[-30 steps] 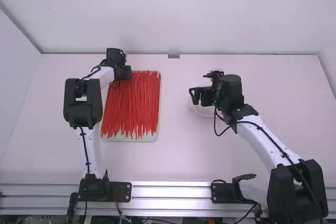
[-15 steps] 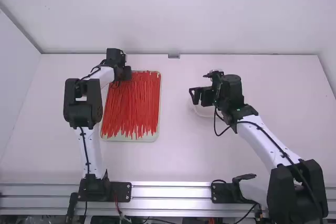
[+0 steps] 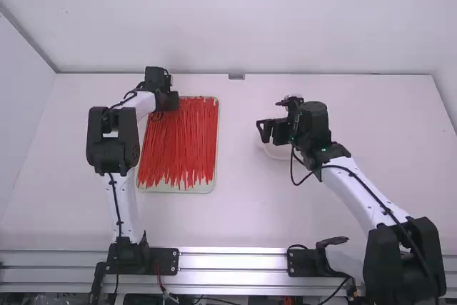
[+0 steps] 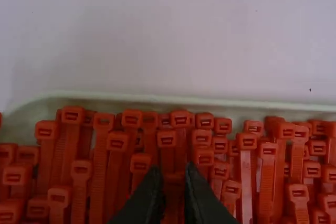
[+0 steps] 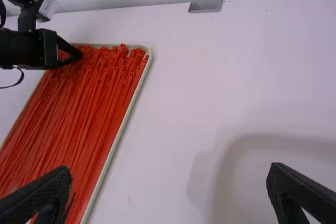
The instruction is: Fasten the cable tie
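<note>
The ties (image 4: 168,140) are looking like orange-red plastic, smooth and faintly glossy on their heads. The tray (image 4: 157,99) under them is showing a pale, smooth plastic rim. The table (image 3: 300,191) is reading as white and matt. The left gripper (image 4: 169,177) is looking like matt black plastic. On the right gripper (image 5: 167,184) the fingers (image 5: 37,199) are showing a grainy black surface. Along the near edge a rail (image 3: 228,255) is gleaming like brushed metal.

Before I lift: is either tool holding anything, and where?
Left tool appears to pinch one orange plastic cable tie near its head end; right tool holds nothing.
</note>
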